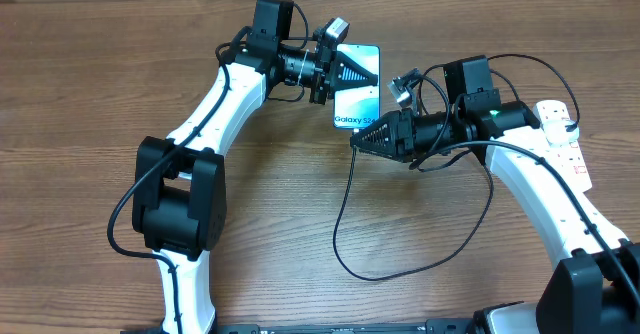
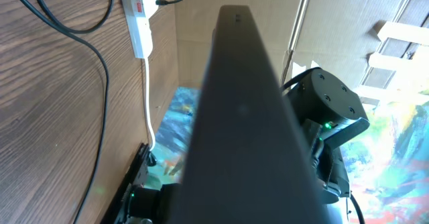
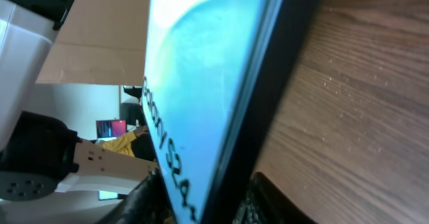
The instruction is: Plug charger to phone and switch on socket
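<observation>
Risk: charger [image 1: 335, 236] loop, slack on the near table [image 1: 250, 234], may snag and drag its tip off line with the port; tip hidden, alignment unverified.
Right claw [image 1: 356, 142] at the near "Galaxy" end of the phone [image 1: 360, 102], cable running to its tips; grip state cannot tell.
Phone tilted, far end clenched by left claw [image 1: 374, 74]; could slip under push.
Socket [image 2: 139, 29] right, well apart from both.

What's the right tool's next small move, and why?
Probably ease the right tool toward the Galaxy end of the slim blue-screened phone: the thin black charger cable ends at its tip, beside that edge, and the left tool holds the phone.
</observation>
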You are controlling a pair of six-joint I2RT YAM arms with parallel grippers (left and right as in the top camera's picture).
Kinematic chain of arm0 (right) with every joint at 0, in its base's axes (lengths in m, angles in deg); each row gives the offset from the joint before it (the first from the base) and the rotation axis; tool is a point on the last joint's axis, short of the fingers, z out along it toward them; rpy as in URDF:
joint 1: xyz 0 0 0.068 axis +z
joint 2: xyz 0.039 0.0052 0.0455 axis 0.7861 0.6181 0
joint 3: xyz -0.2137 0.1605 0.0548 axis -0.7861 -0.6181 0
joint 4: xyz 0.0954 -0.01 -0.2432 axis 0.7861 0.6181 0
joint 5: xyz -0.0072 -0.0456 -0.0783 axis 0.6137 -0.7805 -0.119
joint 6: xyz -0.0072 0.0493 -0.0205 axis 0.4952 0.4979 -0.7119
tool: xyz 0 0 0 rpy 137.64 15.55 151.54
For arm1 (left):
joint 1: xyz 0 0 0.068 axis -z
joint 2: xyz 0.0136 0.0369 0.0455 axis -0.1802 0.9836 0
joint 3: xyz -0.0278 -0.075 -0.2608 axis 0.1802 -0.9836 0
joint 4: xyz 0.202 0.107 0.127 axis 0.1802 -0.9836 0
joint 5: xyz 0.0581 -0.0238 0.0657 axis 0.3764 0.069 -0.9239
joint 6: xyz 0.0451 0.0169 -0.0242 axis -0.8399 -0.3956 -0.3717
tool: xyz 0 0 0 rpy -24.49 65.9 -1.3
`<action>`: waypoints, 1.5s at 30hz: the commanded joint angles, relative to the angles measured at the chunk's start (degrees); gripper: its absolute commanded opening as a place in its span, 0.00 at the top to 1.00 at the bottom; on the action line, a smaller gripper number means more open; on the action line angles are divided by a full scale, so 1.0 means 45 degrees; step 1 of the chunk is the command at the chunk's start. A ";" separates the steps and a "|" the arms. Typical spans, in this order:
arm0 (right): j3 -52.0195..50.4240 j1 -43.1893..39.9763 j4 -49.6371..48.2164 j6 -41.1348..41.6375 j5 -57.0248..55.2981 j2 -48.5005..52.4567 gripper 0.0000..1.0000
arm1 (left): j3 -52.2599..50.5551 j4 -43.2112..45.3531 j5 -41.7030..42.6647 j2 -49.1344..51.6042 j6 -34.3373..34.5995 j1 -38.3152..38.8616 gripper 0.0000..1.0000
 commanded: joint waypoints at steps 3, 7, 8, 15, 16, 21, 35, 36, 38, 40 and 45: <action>0.0238 0.0189 -0.0384 0.0194 -0.0010 -0.0330 0.90 | 0.0000 0.0102 0.0413 -0.0384 0.0087 -0.0049 0.96; 0.0238 0.0185 -0.0554 0.0476 -0.0010 -0.0330 0.96 | 0.0000 0.0102 0.0423 -0.0384 0.0015 -0.0049 0.96; 0.0238 0.0185 -0.0583 0.0495 0.0029 -0.0330 0.96 | 0.0000 0.0102 0.0427 -0.0384 -0.0068 -0.0049 0.96; 0.0238 0.0185 -0.1001 0.1054 0.0029 -0.0330 0.96 | 0.0000 0.0102 0.0879 -0.0384 -0.1059 -0.0049 0.96; 0.0238 0.0185 -0.1078 0.1059 0.0034 -0.0330 0.96 | 0.0000 0.0102 0.1098 -0.0384 -0.1307 -0.0049 0.96; 0.0238 0.0126 -0.1137 0.1093 0.0160 -0.0330 0.96 | -0.0005 -0.0044 0.1987 -0.0384 -0.2356 -0.0049 0.96; 0.0238 -0.0039 -0.1826 0.1433 -0.0068 -0.0277 0.96 | -0.0005 -0.0835 0.1987 -0.0384 -0.2356 0.0233 0.96; 0.0238 -0.0039 -0.1826 0.1438 -0.0063 -0.0253 0.96 | -0.0005 -0.0962 0.1987 -0.0384 -0.2365 0.0277 0.96; 0.0238 -0.0039 -0.1904 0.1438 -0.0063 -0.0243 0.96 | -0.0005 -0.1107 0.1987 -0.0384 -0.2399 0.0311 0.96; 0.0238 -0.0068 -0.2021 0.1491 -0.0058 -0.0243 0.96 | -0.0005 -0.1107 0.1987 -0.0384 -0.2399 0.0311 0.96; 0.0238 -0.0063 -0.2404 0.1875 -0.0296 -0.0243 0.96 | -0.0005 -0.1311 0.1987 -0.0384 -0.2409 0.0325 0.96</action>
